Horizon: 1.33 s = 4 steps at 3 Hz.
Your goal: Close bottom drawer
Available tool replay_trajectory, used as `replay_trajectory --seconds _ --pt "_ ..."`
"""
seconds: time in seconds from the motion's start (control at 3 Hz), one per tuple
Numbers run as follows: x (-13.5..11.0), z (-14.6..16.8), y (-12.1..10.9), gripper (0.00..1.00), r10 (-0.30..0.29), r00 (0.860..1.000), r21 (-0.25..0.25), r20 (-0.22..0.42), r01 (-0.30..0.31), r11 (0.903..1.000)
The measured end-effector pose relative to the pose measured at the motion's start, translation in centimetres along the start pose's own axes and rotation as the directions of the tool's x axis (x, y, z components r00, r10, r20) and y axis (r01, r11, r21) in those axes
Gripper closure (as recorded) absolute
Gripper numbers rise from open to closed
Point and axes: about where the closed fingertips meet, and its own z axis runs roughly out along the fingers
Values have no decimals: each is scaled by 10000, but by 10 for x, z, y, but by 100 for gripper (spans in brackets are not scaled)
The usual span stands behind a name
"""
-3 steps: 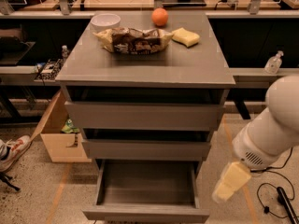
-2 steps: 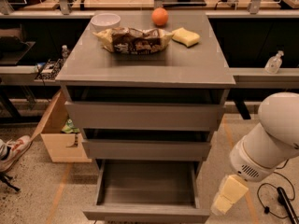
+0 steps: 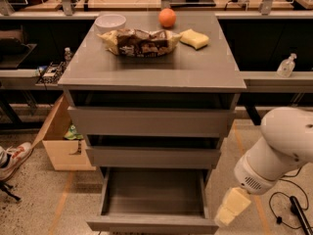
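1 bottom drawer open; tool low, beside its front corner

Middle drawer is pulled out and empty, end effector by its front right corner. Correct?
One thing is wrong: the camera view shows that the drawer pulled out is the bottom drawer, not the middle one. The rest holds: it is empty, and the end effector is by its front right corner.

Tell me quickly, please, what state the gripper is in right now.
The gripper: cannot be told; it sits low by the right front corner of the open bottom drawer.
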Motion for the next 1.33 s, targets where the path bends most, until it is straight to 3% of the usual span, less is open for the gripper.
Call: replay_trajectory --seconds 0.33,0.67,1.0,1.33 --pt "-9 84 -6 26 468 9987 -1560 217 -429 9868" --pt "-19 160 -11 48 721 9970 -2656 270 -623 9621" --pt "-15 237 -13 71 1183 9930 -3507 44 -1092 9301" --pt "-8 311 -15 95 2358 9718 -4134 -23 -2156 8846"
